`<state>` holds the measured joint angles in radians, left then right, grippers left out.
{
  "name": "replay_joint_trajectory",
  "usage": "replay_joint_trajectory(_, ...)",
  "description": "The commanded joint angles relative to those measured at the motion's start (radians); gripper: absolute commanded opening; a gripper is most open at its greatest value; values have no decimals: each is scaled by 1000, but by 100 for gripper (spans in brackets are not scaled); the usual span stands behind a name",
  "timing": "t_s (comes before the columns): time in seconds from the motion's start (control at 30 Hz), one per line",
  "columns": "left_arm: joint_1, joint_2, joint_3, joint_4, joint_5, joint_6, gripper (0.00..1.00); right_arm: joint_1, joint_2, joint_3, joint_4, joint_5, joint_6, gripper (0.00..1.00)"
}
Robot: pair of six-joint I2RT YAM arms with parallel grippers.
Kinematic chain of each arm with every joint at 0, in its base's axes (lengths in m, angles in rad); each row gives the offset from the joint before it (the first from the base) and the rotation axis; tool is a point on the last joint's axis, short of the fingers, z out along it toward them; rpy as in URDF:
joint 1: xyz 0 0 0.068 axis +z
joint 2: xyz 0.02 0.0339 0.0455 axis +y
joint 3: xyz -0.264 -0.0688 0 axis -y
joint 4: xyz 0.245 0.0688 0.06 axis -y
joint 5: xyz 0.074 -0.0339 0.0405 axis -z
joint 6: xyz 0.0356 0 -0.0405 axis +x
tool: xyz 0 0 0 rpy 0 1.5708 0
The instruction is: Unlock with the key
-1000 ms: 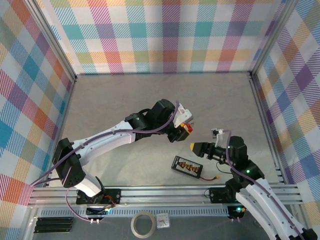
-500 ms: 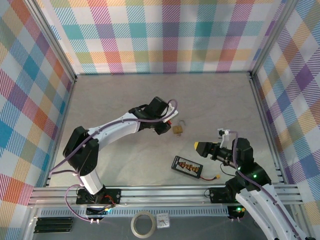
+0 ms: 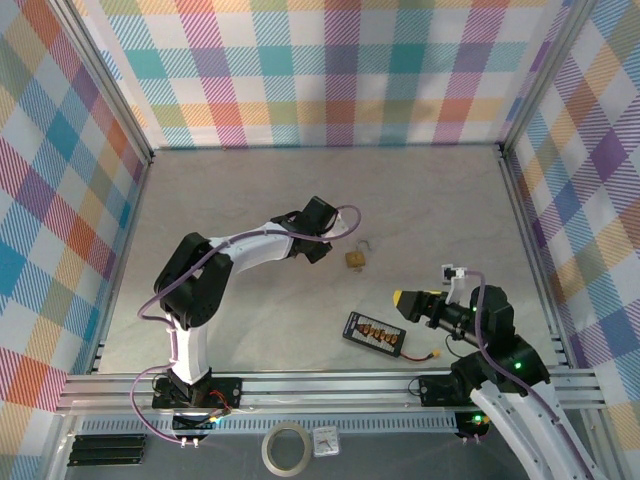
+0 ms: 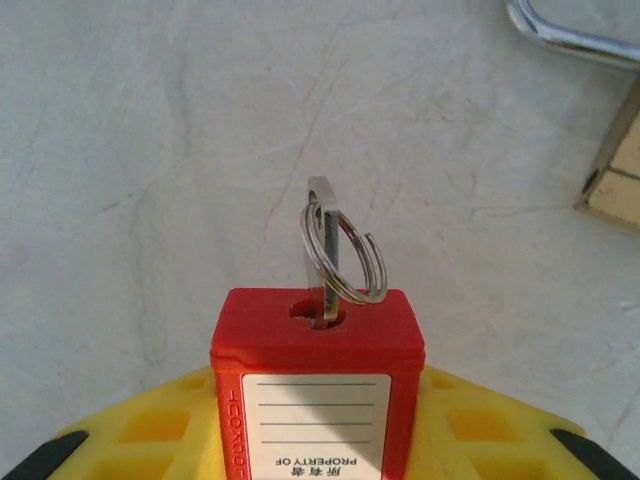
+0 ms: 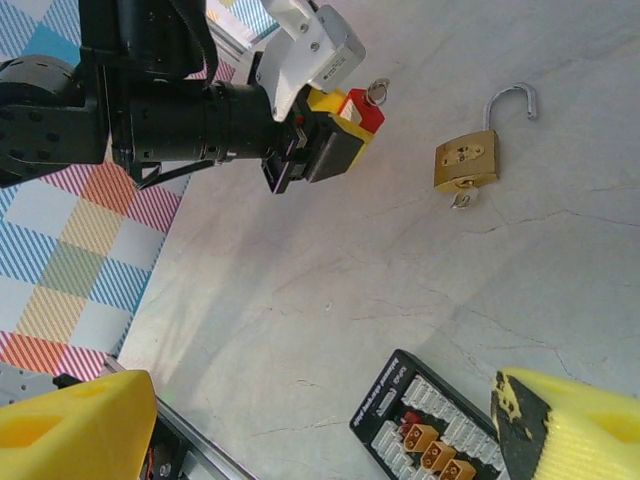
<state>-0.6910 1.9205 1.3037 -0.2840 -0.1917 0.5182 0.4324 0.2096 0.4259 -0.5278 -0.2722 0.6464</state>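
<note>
From the red padlock's (image 4: 317,345) keyhole the key (image 4: 320,215) juts straight forward, bow outermost

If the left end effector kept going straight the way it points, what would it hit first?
Probably bare table; the brass padlock lies just beside the line of the left end effector and its red padlock, depth unclear.

Robot test lab: my grey stone-look counter (image 3: 250,190) stands boxed by a bare aluminium-profile frame (image 3: 320,385) and pastel plaid cloth walls (image 3: 330,70).
</note>
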Motion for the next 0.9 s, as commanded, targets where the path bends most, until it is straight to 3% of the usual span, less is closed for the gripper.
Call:
replay_joint_trajectory(0.0,-17,4,-32,95,-32,29,0,3,-21,8,-30,13,-10,87)
replay_joint_trajectory(0.37,-78,-38,-130,145,3,-23,0,3,-20,13,-28,2,-18,89)
replay_joint_trajectory(0.5,-86,-60,-158,128,72,-10,0,3,-20,14,-28,1,-17,89)
replay_joint_trajectory(0.73,-86,-119,-149,-113,298,154,0,3,-25,22,-46,-1,-25,89)
replay_joint_trajectory(0.87,-87,-148,-133,-260,331,283,0,3,-27,20,-44,-5,-26,89)
